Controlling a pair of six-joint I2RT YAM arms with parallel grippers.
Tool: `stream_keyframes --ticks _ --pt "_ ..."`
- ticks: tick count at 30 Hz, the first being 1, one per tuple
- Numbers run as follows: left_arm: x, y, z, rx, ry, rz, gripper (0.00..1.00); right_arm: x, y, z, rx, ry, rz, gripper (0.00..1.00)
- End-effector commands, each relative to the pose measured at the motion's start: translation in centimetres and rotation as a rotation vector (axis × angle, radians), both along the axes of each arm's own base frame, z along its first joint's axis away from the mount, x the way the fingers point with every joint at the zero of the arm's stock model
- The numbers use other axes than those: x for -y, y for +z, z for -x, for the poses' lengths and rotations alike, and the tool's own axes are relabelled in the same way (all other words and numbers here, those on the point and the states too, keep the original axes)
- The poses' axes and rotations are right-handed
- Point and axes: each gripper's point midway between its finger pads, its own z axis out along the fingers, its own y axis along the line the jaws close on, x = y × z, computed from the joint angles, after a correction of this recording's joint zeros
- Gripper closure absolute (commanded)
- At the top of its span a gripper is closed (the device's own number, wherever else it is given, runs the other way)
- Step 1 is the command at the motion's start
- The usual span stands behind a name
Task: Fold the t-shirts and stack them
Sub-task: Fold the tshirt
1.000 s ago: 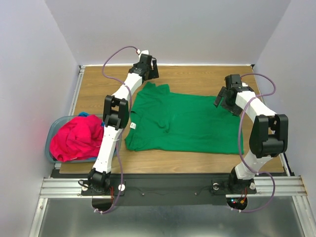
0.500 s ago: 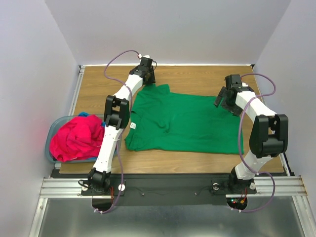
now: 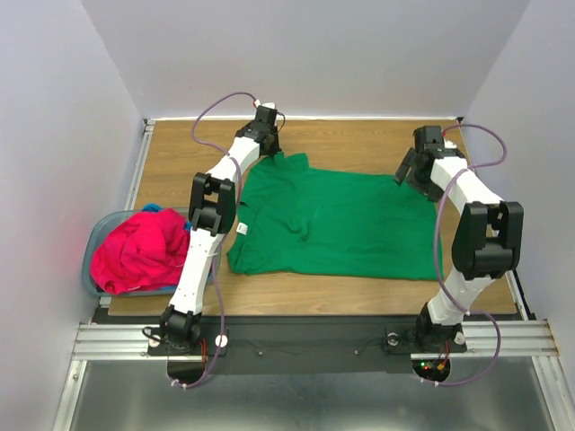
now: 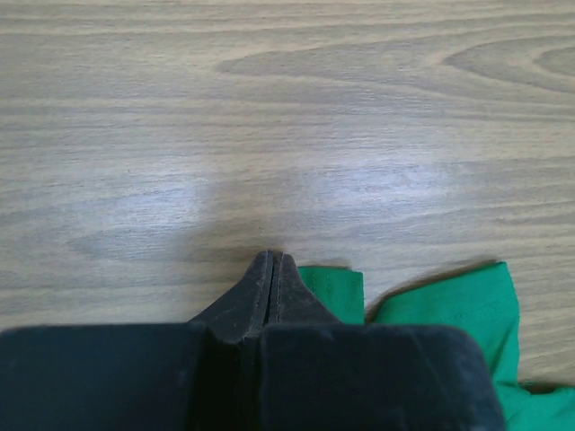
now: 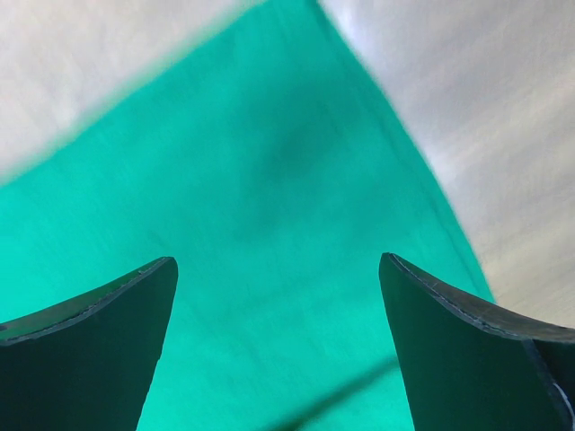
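Kelly green cloth t-shirt [image 3: 332, 224] lies flat on the wood-grain table [image 3: 171, 171], long axis left-right, collar end toward the left arm. Left gripper [image 4: 271, 259] sits at the shirt's far sleeve corner, fingers pressed together; cloth lies just beside the tips, no pinch visible. Right gripper [image 5: 278, 260] hangs over the far hem corner, fingers wide apart, holding nothing. Each arm is nearest its own far corner, and the shirt runs from both toward the bases. Pink-red cloth t-shirt [image 3: 139, 251] is heaped in the grey-blue plastic basket [image 3: 91, 260] at the table's left
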Motion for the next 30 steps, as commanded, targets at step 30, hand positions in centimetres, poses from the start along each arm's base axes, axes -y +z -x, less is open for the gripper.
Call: stream_keyframes --ticks 30 --pt "1.2 10.0 1.6 0.208 -0.179 0.027 1.00 6.8 -6.9 -12.2 -0.033 -0.041 0.059 0.26"
